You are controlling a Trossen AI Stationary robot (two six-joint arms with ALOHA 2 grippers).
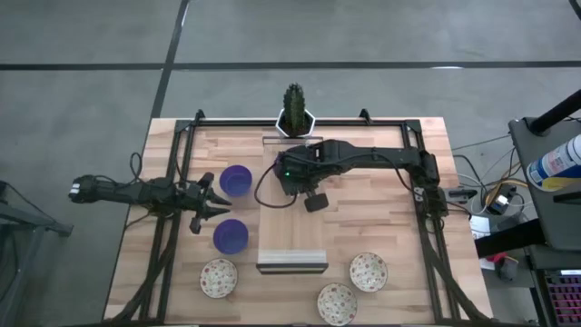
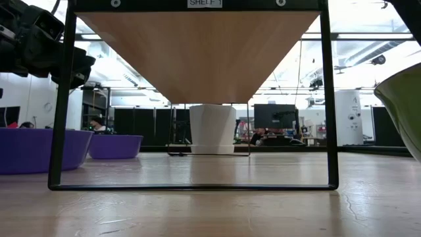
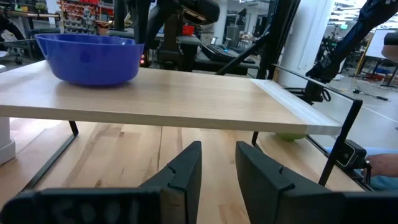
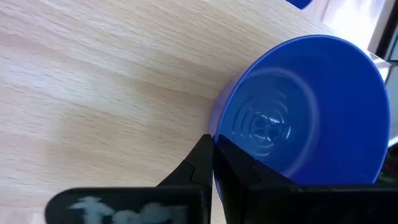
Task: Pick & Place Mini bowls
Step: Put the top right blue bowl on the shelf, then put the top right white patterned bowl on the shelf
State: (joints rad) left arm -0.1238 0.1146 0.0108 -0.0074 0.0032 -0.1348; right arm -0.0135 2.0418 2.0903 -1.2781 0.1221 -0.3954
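Right gripper (image 4: 212, 163), jaws pinching the near rim of 1 blue bowl (image 4: 305, 106) on the shelf (image 3: 186, 102): probably stiff, light, glossy-slippery. Left gripper (image 3: 217, 171), jaws parted, waits.

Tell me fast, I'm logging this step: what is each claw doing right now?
Left claw: open, empty, beside the two blue bowls on the table.
Right claw: closed on the rim of a blue bowl on the shelf.

hidden: third blue bowl (image 4: 305, 112) under right arm, high view; cut off: green bowl (image 2: 404, 105), low view
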